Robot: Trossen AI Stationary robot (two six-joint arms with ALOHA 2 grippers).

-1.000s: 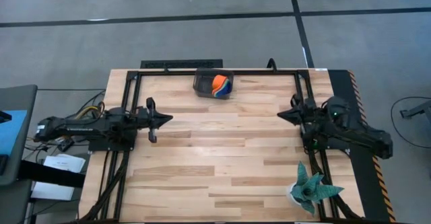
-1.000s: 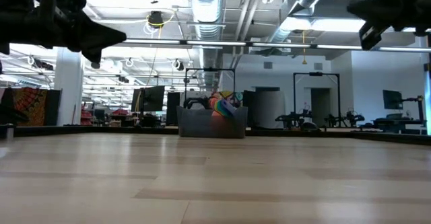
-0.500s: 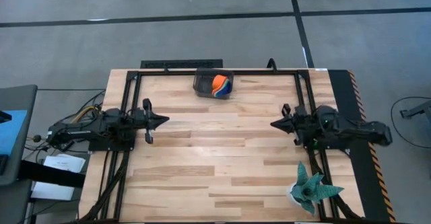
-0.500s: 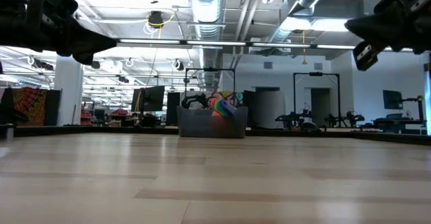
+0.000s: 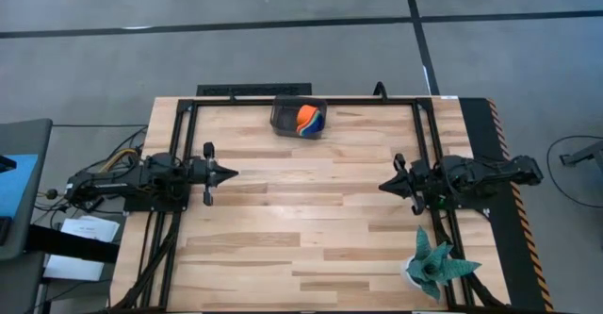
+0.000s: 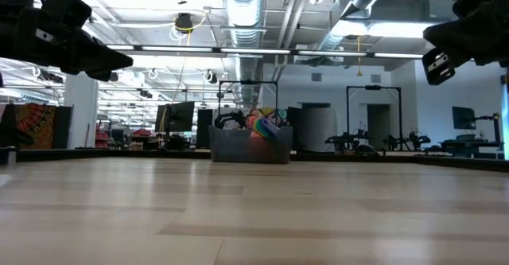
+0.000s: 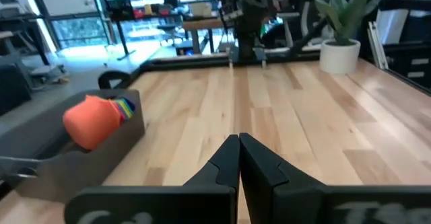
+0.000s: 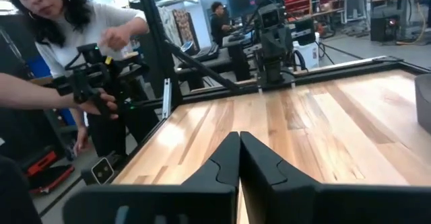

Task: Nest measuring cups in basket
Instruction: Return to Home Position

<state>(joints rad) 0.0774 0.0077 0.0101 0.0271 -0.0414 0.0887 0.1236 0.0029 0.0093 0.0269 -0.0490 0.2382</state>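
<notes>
Measuring cups [image 5: 308, 119] sit nested as one bright bundle inside the dark grey basket [image 5: 283, 116], which stands at the back edge of the wooden table [image 5: 311, 248], roughly midway between the robot's two claws and well apart from both. The left gripper [image 5: 229, 173] hangs above the table's left side, pointing across the boards, with the basket ahead of it and off to one side; its wrist camera shows the two dark fingers pressed together with nothing between them, and, beyond their tips, the orange cup [image 7: 91, 120] bulging over the basket's wall with a fan of coloured handles beside it. The right gripper [image 5: 384, 186] faces it from the table's right side, barely open and empty, the basket ahead of it and to the other side. A teal spiky plant [image 5: 433, 265] stands just behind and beside the right claw, near the front corner, touching neither arm. In the right wrist view a person [image 8: 67, 22] shows in the room past the table's far side, hands on a dark device. From overhead only orange and blue cups can be made out on top of the stack, so the count cannot be confirmed, but no loose cup lies anywhere on the boards. By that evidence the nesting and the placing look finished; what appears left is for both arms to park.
</notes>
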